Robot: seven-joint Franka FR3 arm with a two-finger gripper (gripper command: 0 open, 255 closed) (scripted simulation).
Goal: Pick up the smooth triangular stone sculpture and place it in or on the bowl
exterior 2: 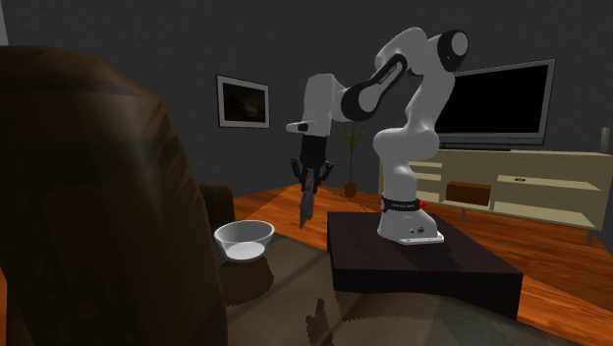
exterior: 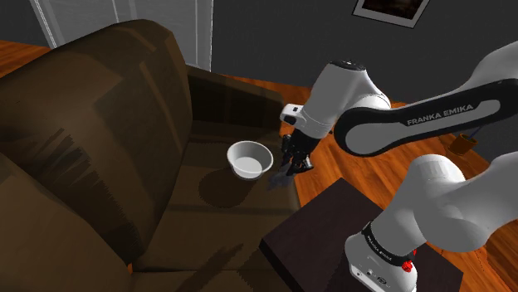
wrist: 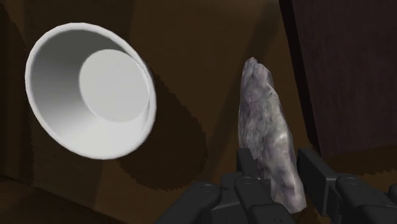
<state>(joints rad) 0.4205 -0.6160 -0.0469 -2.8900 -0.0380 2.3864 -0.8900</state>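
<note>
The two black fingers (wrist: 251, 167) pinch the thick end of the stone sculpture (wrist: 266, 127), a mottled grey wedge tapering away from the gripper (wrist: 280, 167); in the second exterior view the stone hangs tip down from the hand, above the front of the brown sofa (exterior: 100, 124) seat; the white bowl (wrist: 57, 121) sits upright on that seat just beside the stone, not under it, with nothing in it; the dark box stand (exterior: 324, 240) sits close against the sofa's front, and the white arm (exterior: 357, 91) bends over from it; beyond lie a wooden floor (exterior: 357, 170) and a dark grey wall (exterior 2: 177, 59) with a framed picture (exterior 2: 244, 101).
</note>
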